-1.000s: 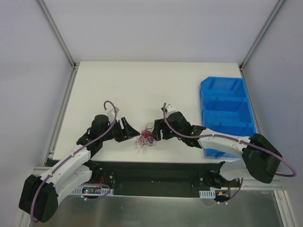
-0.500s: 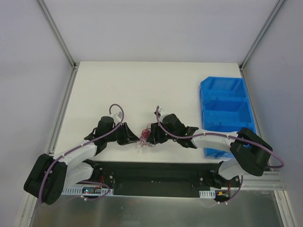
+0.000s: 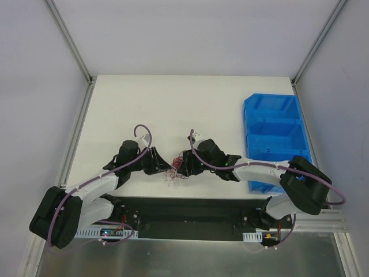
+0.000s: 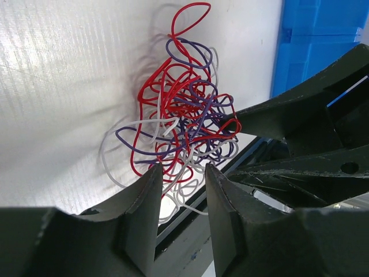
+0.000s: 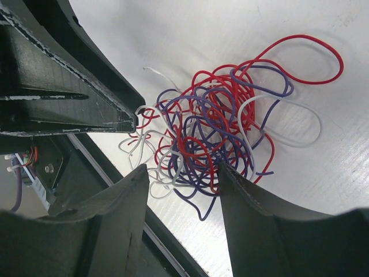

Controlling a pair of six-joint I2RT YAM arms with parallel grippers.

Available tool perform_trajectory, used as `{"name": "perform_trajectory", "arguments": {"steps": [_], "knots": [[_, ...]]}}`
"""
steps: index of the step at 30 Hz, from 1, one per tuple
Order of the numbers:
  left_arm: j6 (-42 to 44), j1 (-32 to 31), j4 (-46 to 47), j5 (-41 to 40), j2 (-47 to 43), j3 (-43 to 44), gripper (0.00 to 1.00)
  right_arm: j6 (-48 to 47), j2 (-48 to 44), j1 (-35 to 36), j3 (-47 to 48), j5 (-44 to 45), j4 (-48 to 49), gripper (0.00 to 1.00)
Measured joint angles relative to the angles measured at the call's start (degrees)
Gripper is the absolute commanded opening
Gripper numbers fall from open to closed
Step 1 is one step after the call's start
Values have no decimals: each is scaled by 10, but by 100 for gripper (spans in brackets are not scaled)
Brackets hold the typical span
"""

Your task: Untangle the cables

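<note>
No text, label, brand, number or sign can be read in any view — nothing is made out on the blue bins (image 3: 273,136), the arms or the counter (image 3: 173,104). The small boards (image 3: 112,232) at the arm bases are seen only from above — any marks on them are too small to be read.

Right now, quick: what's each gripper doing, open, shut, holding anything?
Left gripper: partly open, strands of the cables between its tips, none clamped.
Right gripper: open wider, straddling the clump's edge, gripping nothing.
</note>
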Motion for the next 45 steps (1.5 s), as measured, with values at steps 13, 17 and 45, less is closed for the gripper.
{"name": "perform_trajectory", "arguments": {"steps": [13, 17, 45], "knots": [[-1, -7, 24, 18, 9, 0, 0, 2, 17, 0, 0, 8, -1, 52], [0, -7, 22, 29, -28, 0, 0, 4, 30, 0, 7, 28, -14, 42], [217, -7, -169, -46, -370, 390, 0, -16, 40, -11, 40, 189, -146, 58]]}}
